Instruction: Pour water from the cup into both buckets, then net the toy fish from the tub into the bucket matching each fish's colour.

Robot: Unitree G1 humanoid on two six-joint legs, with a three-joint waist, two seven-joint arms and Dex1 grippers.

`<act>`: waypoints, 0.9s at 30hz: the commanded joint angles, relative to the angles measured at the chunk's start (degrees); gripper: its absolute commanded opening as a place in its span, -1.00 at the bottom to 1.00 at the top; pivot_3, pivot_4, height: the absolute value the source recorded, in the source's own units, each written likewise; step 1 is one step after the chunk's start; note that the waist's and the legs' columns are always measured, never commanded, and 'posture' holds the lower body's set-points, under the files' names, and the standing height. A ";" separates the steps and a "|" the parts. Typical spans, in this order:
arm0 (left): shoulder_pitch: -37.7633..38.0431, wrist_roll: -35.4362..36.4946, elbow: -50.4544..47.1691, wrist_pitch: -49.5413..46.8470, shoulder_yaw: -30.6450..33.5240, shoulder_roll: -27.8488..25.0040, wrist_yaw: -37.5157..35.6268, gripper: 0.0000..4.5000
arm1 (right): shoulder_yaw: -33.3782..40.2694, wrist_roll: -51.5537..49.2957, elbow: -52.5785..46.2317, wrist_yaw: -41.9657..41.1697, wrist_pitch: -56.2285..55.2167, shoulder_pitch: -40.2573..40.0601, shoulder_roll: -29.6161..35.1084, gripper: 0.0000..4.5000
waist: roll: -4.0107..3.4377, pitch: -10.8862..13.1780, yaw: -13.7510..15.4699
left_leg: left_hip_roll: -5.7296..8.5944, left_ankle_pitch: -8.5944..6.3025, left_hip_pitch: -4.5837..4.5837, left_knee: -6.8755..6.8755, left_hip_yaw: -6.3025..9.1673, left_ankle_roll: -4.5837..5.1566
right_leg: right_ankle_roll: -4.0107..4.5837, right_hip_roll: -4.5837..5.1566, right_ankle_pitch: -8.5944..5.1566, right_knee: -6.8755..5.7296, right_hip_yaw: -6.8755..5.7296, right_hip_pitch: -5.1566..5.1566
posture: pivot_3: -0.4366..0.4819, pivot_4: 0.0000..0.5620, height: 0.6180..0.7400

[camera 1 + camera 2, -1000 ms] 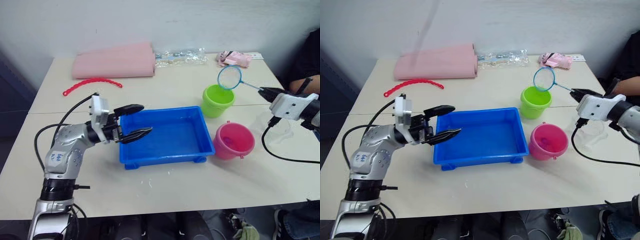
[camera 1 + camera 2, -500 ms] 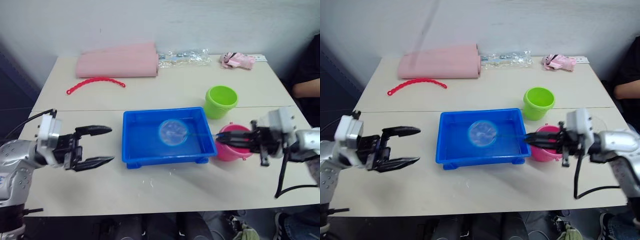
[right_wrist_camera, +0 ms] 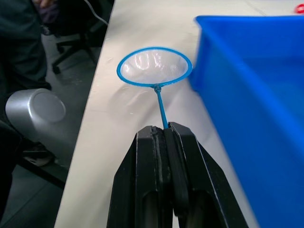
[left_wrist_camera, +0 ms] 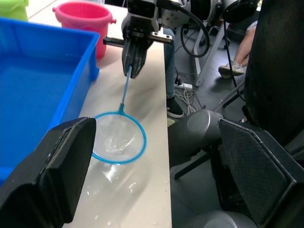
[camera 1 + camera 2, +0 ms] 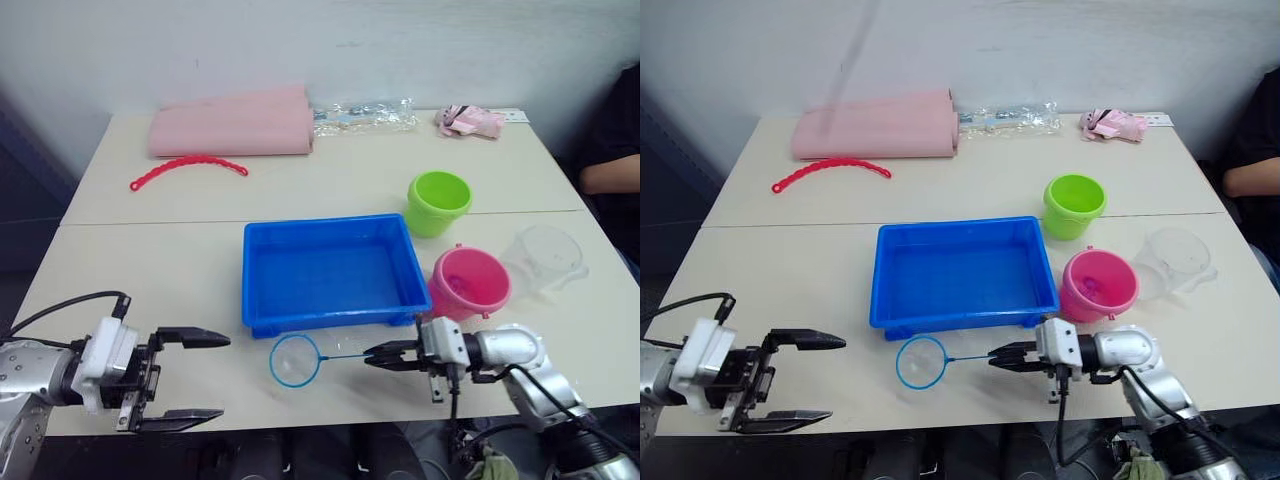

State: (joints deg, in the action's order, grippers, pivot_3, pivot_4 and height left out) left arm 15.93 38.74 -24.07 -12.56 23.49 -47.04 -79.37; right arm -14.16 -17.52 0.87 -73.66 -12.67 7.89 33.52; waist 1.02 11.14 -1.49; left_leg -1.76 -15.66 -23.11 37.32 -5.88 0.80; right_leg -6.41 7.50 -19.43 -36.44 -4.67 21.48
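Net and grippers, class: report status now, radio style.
Right gripper shut on net handle, hoop over table in front of tub. Left gripper open, holding nothing. Tub shows no fish. Nothing in the way.

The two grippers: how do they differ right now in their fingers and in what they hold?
The left gripper has its fingers spread wide and holds nothing; the right gripper has its fingers shut on the handle of the net. The left gripper sits near the table's front left edge; the right one is in front of the tub, near the pink bucket. Both are at the table's front edge.
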 commanded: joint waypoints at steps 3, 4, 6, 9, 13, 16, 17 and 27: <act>-0.61 -0.30 0.05 0.87 0.60 -0.15 2.01 0.98 | -1.88 5.72 6.53 2.18 -8.00 1.74 -3.43 -1.00 | 0.00 0.00 -0.10 | -0.01 -0.01 0.01 -0.02 0.00 -0.01 | 0.01 0.05 0.00 -0.02 0.01 0.00 | -0.05 -0.47 1.00; -0.93 -0.36 0.46 0.70 0.73 -0.46 2.23 0.98 | -2.31 5.83 7.85 1.58 -8.46 1.91 -3.71 -1.00 | 0.00 0.00 -0.10 | 0.00 -0.01 0.01 -0.03 0.00 -0.02 | 0.01 0.05 -0.01 -0.02 0.01 0.01 | -0.05 -0.47 1.00; -1.79 -0.63 1.59 0.75 0.95 -0.88 2.61 0.98 | -2.77 5.50 9.77 0.76 -8.05 2.33 -4.17 -1.00 | 0.00 0.00 -0.09 | -0.02 -0.02 0.02 -0.04 0.01 -0.04 | 0.03 0.05 -0.01 -0.02 0.01 0.01 | -0.05 -0.47 1.00; -2.72 -0.87 2.89 0.94 0.94 -1.27 2.55 1.00 | -2.64 4.73 12.32 -0.32 -8.10 3.31 -4.90 -0.82 | 0.00 0.00 -0.13 | -0.03 -0.02 0.02 -0.06 0.01 -0.05 | 0.05 0.03 -0.02 -0.01 0.00 0.02 | -0.05 -0.47 1.00; -1.90 -0.76 3.43 0.05 1.35 -2.01 2.24 1.00 | -1.13 2.87 13.04 -1.81 -7.80 4.75 -4.88 -0.13 | -0.01 0.00 -0.21 | -0.04 -0.03 0.02 -0.06 0.00 -0.05 | 0.05 0.04 -0.02 -0.02 0.01 0.02 | -0.05 -0.47 1.00; -1.47 -1.20 4.78 0.59 1.79 -1.91 2.45 1.00 | -0.63 1.92 11.38 -3.00 -7.18 4.31 -3.57 0.49 | 0.00 0.00 -0.19 | -0.04 -0.03 0.03 -0.07 0.00 -0.05 | 0.05 0.05 -0.03 -0.02 0.01 0.02 | -0.05 -0.47 1.00; -1.01 -1.41 5.00 0.78 2.24 -1.73 2.84 1.00 | -0.06 1.15 9.60 -3.35 -6.58 3.55 -2.63 0.71 | 0.00 0.00 -0.18 | -0.05 -0.04 0.03 -0.08 0.00 -0.06 | 0.05 0.05 -0.03 0.00 0.00 0.02 | -0.05 -0.47 1.00; 3.63 -4.69 8.18 4.18 9.13 0.95 8.79 1.00 | 14.92 -10.33 -11.54 -2.06 5.21 -5.47 11.83 0.97 | 0.00 0.00 0.03 | -0.04 -0.09 0.03 -0.10 0.04 -0.02 | 0.05 0.16 -0.03 0.04 0.00 -0.01 | -0.05 -0.47 1.00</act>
State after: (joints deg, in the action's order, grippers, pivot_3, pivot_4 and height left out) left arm 19.05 35.76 -16.97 -10.80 30.43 -46.27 -71.45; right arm -3.75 -24.72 -7.35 -75.37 -8.31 3.20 43.33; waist 1.02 11.14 -1.46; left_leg -1.80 -15.76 -23.09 37.20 -5.85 0.80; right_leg -6.36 7.65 -19.46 -36.37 -4.69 21.47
